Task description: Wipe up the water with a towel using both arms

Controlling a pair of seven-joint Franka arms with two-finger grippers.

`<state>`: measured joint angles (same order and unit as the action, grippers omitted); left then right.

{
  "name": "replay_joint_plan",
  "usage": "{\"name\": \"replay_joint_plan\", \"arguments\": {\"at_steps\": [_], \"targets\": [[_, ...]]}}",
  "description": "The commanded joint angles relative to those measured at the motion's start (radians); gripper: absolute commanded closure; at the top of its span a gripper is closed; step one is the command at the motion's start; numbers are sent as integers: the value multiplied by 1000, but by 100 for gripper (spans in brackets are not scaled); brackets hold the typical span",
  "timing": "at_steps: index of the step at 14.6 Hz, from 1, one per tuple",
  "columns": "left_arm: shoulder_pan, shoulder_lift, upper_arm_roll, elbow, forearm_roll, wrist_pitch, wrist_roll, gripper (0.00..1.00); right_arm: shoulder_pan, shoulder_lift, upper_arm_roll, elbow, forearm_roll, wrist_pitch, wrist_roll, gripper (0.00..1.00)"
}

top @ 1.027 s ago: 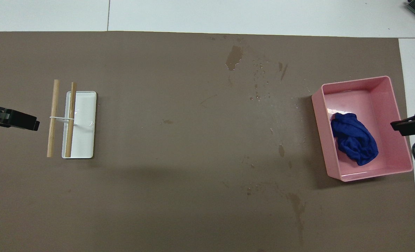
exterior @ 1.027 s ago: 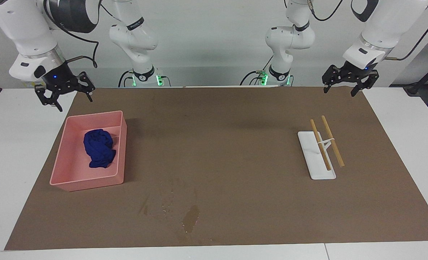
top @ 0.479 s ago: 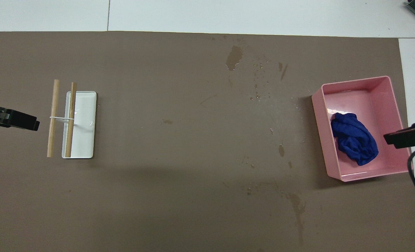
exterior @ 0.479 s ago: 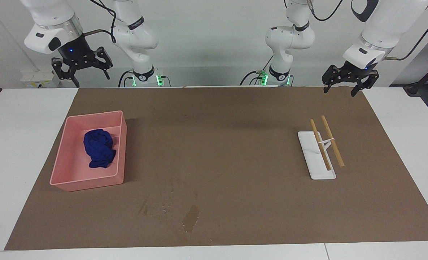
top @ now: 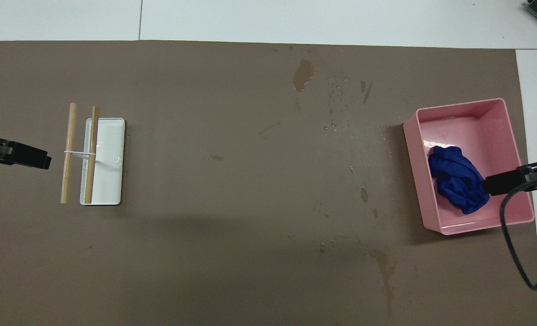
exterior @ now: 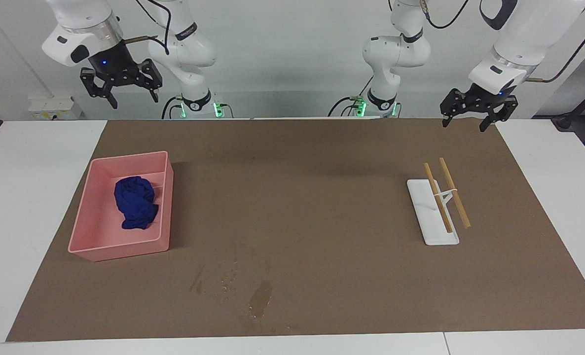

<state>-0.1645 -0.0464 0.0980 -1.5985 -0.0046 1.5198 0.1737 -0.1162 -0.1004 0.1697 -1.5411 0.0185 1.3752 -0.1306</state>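
The blue towel (exterior: 134,202) lies crumpled in the pink tray (exterior: 125,249) toward the right arm's end of the table; it also shows in the overhead view (top: 456,183). The water (exterior: 261,296) is a dark elongated stain with small droplets (exterior: 228,282) beside it on the brown paper, farther from the robots than the tray; the stain also shows from overhead (top: 303,74). My right gripper (exterior: 121,88) is open and empty, high in the air; from overhead (top: 495,184) it is over the tray. My left gripper (exterior: 465,118) is open and empty, waiting over the middle of the paper's end edge.
A white base (exterior: 428,219) with two wooden sticks (exterior: 454,193) on a small stand sits toward the left arm's end; it also shows from overhead (top: 110,163). Fainter old stains (top: 386,267) mark the brown paper nearer to the robots. White table borders the paper.
My right gripper has risen a little and swung from near the tray's outer edge to high over the tray. The left arm, towel and water have not moved.
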Motion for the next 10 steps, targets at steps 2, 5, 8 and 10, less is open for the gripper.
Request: {"name": "replay_joint_plan", "arguments": {"at_steps": [2, 5, 8, 10], "targets": [[-15, -24, 9, -28, 23, 13, -3, 0, 168, -28, -143, -27, 9, 17, 42, 0], [-15, -24, 9, -28, 23, 13, -2, 0, 292, -30, -268, -48, 8, 61, 40, 0], [-15, -24, 9, -28, 23, 13, -3, 0, 289, -39, -266, -68, 8, 54, 42, 0], [-15, -24, 9, -28, 23, 11, -3, 0, 290, -38, -266, -68, 3, 68, 39, 0]]}}
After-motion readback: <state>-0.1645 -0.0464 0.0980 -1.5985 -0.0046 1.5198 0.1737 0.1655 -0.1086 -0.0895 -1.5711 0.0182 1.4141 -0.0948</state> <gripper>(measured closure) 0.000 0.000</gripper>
